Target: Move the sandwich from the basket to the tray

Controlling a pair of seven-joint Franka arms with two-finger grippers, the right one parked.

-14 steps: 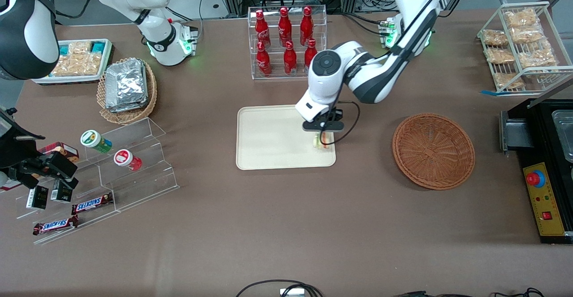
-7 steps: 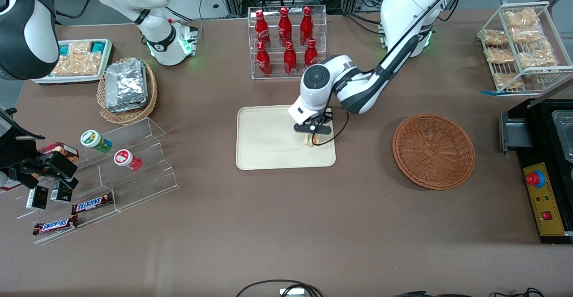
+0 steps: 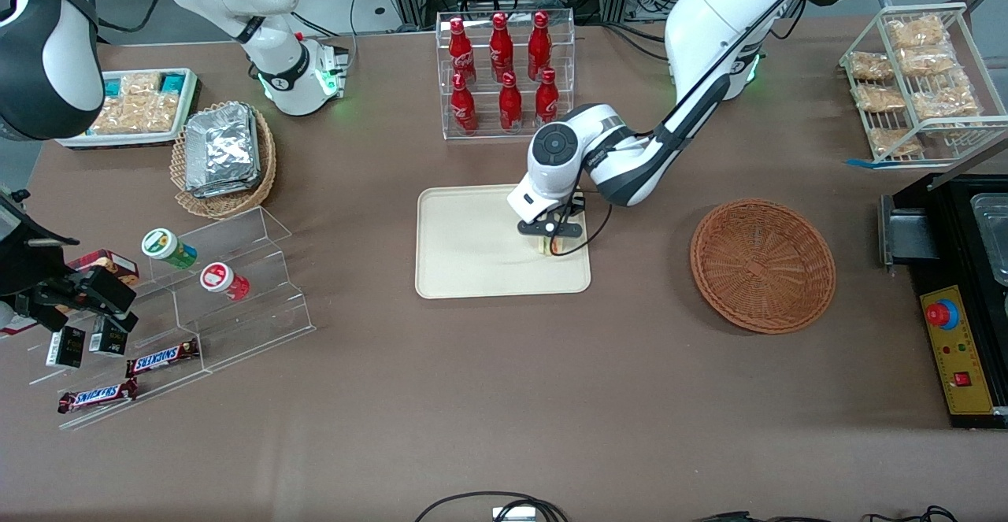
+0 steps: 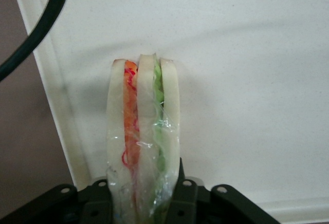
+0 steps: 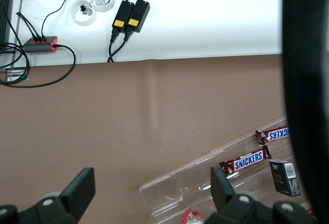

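Front: end effector (image 3: 551,240) clamped on sandwich (image 3: 550,246) low over tray (image 3: 472,246), basket (image 3: 762,264) well apart w/ nothing in it; wrist: sandwich (image 4: 143,142) upright near tray (image 4: 247,54) rim, so seat it flat before letting go.

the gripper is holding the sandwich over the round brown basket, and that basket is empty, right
Not quite. The gripper holds the sandwich over the cream tray, near its edge, not over the basket. The front view shows this; the left wrist view shows the tray under the sandwich. The basket is indeed empty.
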